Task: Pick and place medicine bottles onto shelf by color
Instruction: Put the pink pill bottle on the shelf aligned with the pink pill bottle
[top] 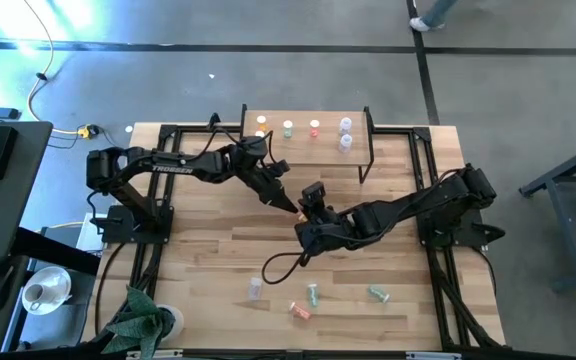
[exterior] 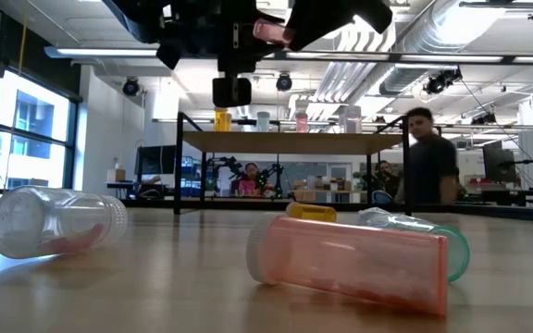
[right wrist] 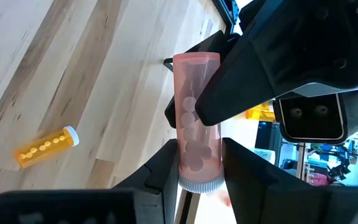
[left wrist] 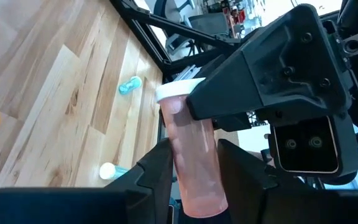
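Two grippers meet in mid-air on one translucent pink plastic medicine bottle with a white cap (left wrist: 191,155), above the wooden tabletop (top: 208,270) just in front of the small light-wood shelf on thin black legs (top: 308,150). The left gripper (left wrist: 194,165) has its dark fingers closed against the bottle's body, and the right gripper (right wrist: 197,162) clamps the same bottle near its cap end, so this looks like a hand-over between arms.

The next move, as I judge it, calls for the right fingers to let go cleanly while the left grip stays firm; then the left arm can carry the bottle back to the shelf and stand it by the pink one (top: 315,128) in the row there, which also holds orange, green and clear bottles.

The held bottle is a slim, see-through cylinder with small round pills visible inside.

Farther from the shelf, near the table's front edge, lie a clear bottle (top: 256,288), a pink one (top: 299,310) and two green ones (top: 313,294), all on their sides; an orange one (right wrist: 45,147) lies nearer the grippers.
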`<state>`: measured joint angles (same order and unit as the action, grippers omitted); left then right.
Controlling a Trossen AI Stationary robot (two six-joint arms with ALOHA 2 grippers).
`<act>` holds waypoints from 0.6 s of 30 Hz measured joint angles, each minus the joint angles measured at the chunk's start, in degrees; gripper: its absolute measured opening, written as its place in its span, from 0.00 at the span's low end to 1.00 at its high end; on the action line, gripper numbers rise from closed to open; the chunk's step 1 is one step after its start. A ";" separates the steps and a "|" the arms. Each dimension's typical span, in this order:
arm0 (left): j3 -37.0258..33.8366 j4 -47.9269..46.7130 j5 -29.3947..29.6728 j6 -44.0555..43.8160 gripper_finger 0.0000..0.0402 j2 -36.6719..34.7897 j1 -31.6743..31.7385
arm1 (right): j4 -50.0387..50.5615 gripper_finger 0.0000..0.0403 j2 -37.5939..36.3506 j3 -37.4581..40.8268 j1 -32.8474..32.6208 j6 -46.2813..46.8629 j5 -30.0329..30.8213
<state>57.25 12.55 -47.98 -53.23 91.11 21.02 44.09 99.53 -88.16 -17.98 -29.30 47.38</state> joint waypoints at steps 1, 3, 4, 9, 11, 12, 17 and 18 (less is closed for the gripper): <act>-0.03 0.20 -0.01 0.00 0.26 0.01 0.00 | 0.01 0.24 0.00 0.00 -0.02 -0.17 0.13; -0.07 0.49 0.01 0.02 0.25 0.04 0.00 | 0.10 0.24 0.00 0.00 0.00 -0.55 0.17; -0.07 0.51 0.01 0.02 0.25 0.04 0.00 | 0.14 0.24 0.00 0.00 0.00 -0.55 0.21; -0.07 0.63 0.01 0.12 0.25 0.04 0.00 | 0.18 0.24 -0.02 0.00 0.00 -0.46 0.19; -0.07 0.73 0.01 0.13 0.25 0.04 0.00 | 0.21 0.24 -0.04 0.00 0.00 0.05 0.19; -0.07 0.75 0.00 0.17 0.25 0.04 0.00 | 0.21 0.24 -0.06 0.00 0.00 0.38 0.20; -0.07 0.89 -0.71 1.00 0.25 0.04 0.00 | -1.26 0.31 -0.09 0.00 -0.48 0.92 0.45; -0.07 1.02 -0.71 1.33 0.25 0.04 0.00 | -1.81 0.32 -0.09 0.00 -0.63 0.98 0.56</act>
<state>57.19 13.56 -48.69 -51.90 91.15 21.02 42.27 99.44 -88.16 -18.61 -28.32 47.94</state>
